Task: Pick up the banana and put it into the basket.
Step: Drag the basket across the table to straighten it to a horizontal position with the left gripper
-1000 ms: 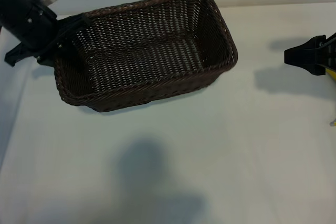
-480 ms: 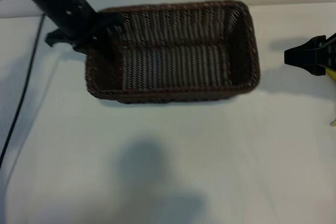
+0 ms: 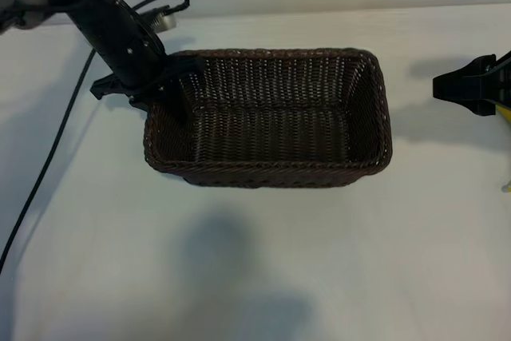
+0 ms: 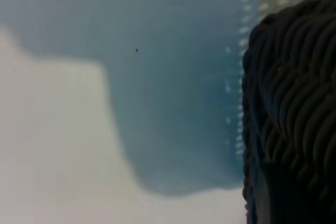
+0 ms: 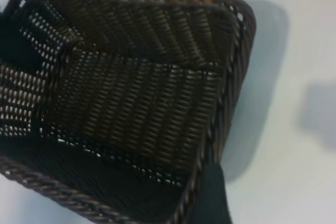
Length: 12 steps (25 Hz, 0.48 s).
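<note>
The dark brown wicker basket [image 3: 271, 175] sits level on the white table, its long side across the exterior view. My left gripper [image 3: 172, 85] is shut on the rim at the basket's left end. In the left wrist view the basket [image 4: 294, 103] shows as close weave. My right gripper [image 3: 449, 85] hovers at the far right, apart from the basket, jaws wide with nothing seen between them. One of its fingers [image 5: 212, 198] shows in front of the basket [image 5: 131, 103], which holds nothing. A yellow sliver [image 3: 505, 113] peeks in beside it; I cannot tell whether it is the banana.
A black cable [image 3: 48, 165] trails from the left arm across the table's left side. A broad shadow [image 3: 223, 261] lies on the white table [image 3: 383, 261] in front of the basket. Bare table lies between the basket and the right gripper.
The left arm has swung the basket from a tilted pose at the back left to a level one nearer the table's middle. The right gripper has not moved.
</note>
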Motion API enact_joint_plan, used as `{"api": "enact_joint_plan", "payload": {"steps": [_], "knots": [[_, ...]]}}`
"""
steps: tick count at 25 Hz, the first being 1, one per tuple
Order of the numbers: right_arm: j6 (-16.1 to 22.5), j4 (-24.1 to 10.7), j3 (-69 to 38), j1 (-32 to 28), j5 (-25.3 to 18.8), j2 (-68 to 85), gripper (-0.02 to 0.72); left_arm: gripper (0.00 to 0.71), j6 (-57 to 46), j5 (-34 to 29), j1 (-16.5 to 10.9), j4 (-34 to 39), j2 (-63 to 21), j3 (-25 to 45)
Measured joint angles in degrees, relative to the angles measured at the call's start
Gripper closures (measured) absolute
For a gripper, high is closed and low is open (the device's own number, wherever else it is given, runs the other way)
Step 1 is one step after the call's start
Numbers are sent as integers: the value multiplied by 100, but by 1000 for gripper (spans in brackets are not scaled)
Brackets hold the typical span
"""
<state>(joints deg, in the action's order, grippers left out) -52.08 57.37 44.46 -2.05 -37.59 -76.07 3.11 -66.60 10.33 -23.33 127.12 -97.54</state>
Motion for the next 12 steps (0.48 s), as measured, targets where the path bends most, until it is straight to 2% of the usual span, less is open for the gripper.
{"api": "enact_joint_plan", "payload": {"steps": [4,8,12], "knots": [[0,-5,0,0,0,0,118,548,0,44,131,15,58,0],[0,-6,0,0,0,0,118,548,-29,108,260,330,68,-5],[0,-23,0,0,0,0,118,550,-123,151,289,450,68,-12]]}}
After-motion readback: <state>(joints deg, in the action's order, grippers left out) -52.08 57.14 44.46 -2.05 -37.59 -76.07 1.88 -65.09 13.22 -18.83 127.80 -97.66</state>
